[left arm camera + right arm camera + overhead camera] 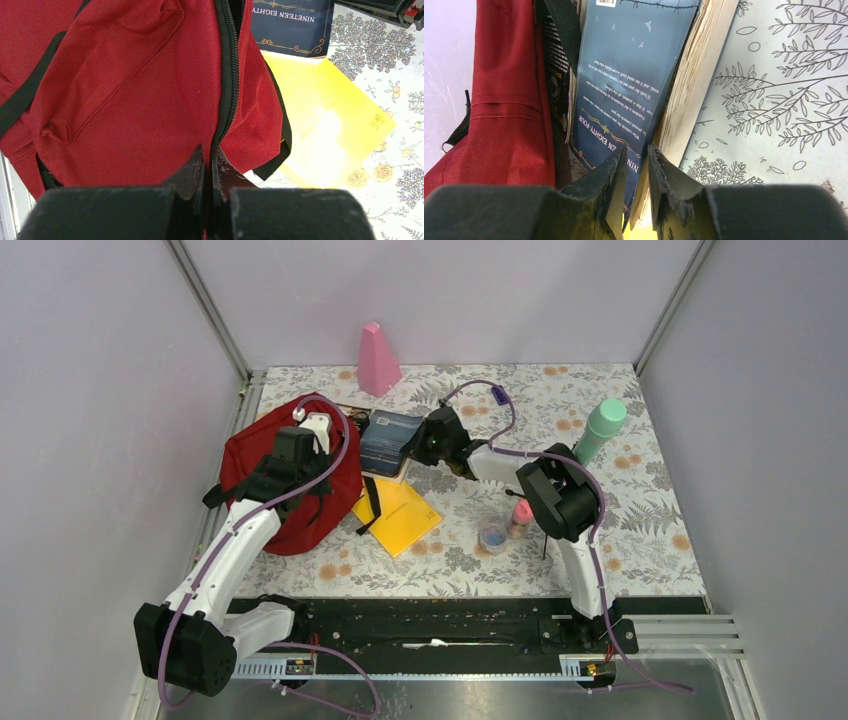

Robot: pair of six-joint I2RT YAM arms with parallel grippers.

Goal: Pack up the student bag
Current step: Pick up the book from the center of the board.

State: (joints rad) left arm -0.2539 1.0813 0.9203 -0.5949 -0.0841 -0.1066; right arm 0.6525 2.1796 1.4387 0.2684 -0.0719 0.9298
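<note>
Top external shows one student bag (300, 530), one blue book (390, 440).

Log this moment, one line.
left pincer: shut on red backpack at zipper | right pincer: opening at paperback cover | paperback not yet inside

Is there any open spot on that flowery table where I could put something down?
Yes: the right near corner, in front of the green bottle, and the near strip below the yellow folder. It is crowded around the student bag and blue book.
</note>
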